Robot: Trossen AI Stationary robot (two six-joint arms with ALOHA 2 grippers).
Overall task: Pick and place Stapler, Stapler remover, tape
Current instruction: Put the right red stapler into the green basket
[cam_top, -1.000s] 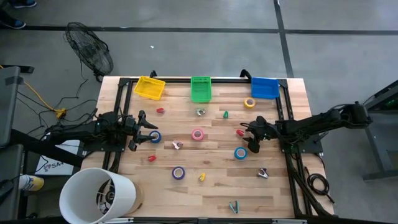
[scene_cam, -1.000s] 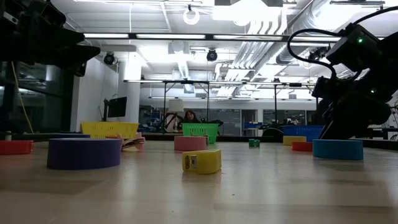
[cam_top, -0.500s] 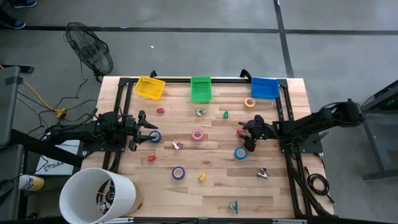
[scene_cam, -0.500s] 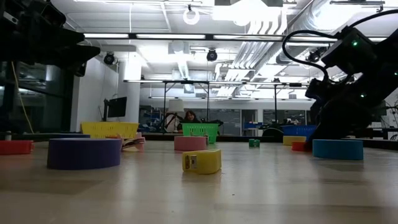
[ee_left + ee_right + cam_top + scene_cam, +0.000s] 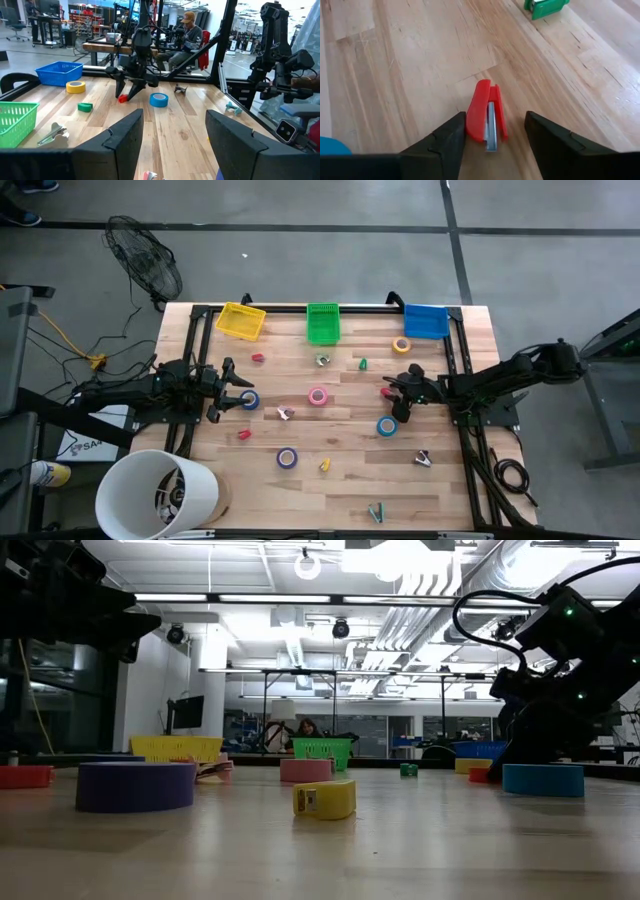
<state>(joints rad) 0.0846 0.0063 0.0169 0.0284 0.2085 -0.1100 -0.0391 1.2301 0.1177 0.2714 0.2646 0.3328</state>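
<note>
I take the green basket point(image 5: 323, 323) at the table's far edge as my landmark; the yellow basket point(image 5: 241, 320) sits to its left and the blue basket point(image 5: 426, 320) to its right. My right gripper point(image 5: 391, 397) is down at the table, nearer me than the green basket and off to its right; its fingers point(image 5: 442, 142) stand apart with the red stapler point(image 5: 486, 116) lying between them; one finger appears to touch the stapler's side, the other is clear, so I report no grip. A green stapler point(image 5: 546, 7) lies just beyond it, closer to the green basket. My left gripper point(image 5: 237, 390) waits nearer me than the yellow basket, well left of the green one, jaws wide and holding nothing; a blue tape roll point(image 5: 249, 400) lies at its tips. The pink tape roll point(image 5: 318, 396) lies straight out from the green basket toward me; the yellow tape roll point(image 5: 401, 345) sits near the blue basket; another blue tape roll point(image 5: 386, 426) lies just nearer me than the right gripper; the purple tape roll point(image 5: 287, 458) lies nearer me again.
</note>
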